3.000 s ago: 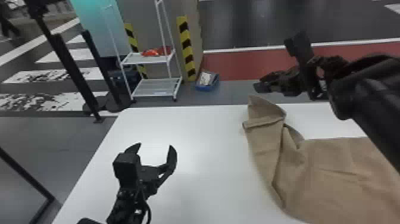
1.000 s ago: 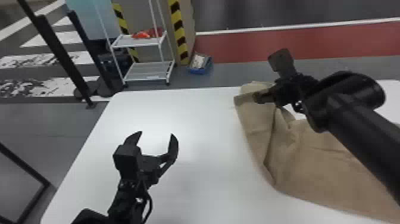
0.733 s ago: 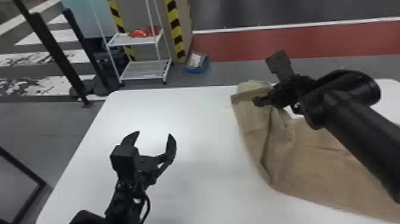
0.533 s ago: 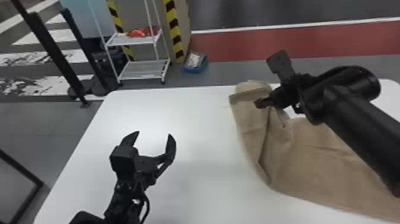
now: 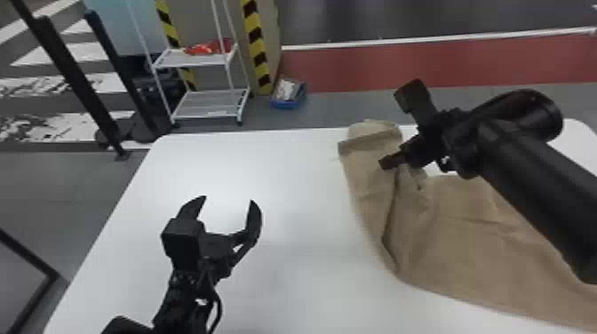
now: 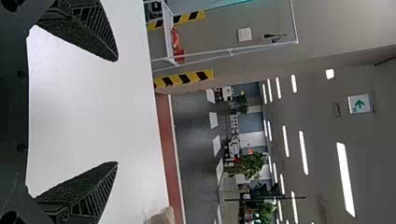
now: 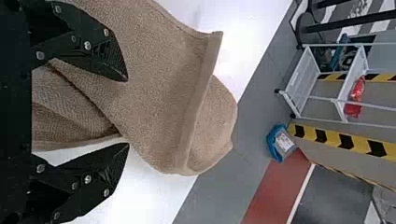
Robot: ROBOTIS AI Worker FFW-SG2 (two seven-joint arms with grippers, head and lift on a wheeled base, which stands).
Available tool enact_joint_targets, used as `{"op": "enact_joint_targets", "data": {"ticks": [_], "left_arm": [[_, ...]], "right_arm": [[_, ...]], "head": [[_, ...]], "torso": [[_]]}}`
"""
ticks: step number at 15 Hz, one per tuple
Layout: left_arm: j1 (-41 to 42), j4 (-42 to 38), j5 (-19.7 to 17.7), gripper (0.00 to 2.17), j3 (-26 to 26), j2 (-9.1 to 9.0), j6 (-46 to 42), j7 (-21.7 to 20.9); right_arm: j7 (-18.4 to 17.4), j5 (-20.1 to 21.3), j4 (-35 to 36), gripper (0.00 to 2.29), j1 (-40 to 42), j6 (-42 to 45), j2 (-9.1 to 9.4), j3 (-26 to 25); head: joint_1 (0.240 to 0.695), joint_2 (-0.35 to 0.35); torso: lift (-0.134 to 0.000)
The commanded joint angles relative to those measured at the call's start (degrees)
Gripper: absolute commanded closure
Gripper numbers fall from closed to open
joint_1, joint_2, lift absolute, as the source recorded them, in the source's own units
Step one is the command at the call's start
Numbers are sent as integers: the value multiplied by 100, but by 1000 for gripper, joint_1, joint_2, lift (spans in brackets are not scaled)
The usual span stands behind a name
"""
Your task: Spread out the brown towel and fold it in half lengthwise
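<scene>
A green arrow is showing on a white sign up near the ceiling lights in the left wrist view, any lettering proving too small to read.

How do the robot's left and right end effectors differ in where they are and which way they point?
The left end effector is above the table, to one side of the towel, while the right end effector is over the towel's far end. The left one points toward the table's far edge; the right one slants across toward the robot's left. Both are black, with two fingers spread open.
</scene>
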State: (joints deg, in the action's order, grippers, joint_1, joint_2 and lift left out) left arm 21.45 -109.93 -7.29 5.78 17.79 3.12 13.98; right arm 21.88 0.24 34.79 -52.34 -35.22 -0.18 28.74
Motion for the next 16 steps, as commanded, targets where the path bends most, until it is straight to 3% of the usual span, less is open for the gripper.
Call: {"op": "enact_joint_targets", "data": {"ticks": [1, 3, 9, 13, 16], "left_arm": [[0, -2, 0, 87, 11, -13, 0, 0], [-9, -2, 9, 87, 20, -21, 35, 0], [-35, 7, 44, 87, 11, -30, 35, -9], [-88, 51, 44, 87, 11, -30, 53, -27], [-176, 139, 26, 87, -24, -30, 70, -44]], "right_arm": [[97, 63, -8, 532, -4, -130, 23, 0], [141, 63, -8, 589, -22, -148, 23, 0], [414, 72, -8, 1116, -110, -148, 23, -35], [510, 81, 36, 1298, -127, -148, 23, -35], [836, 20, 318, 1301, -57, -113, 23, -52]], "head": [[695, 168], [695, 165], [695, 168], [695, 172], [695, 179]], "torso": [[-125], [-125], [-125], [-125], [-125]]}}
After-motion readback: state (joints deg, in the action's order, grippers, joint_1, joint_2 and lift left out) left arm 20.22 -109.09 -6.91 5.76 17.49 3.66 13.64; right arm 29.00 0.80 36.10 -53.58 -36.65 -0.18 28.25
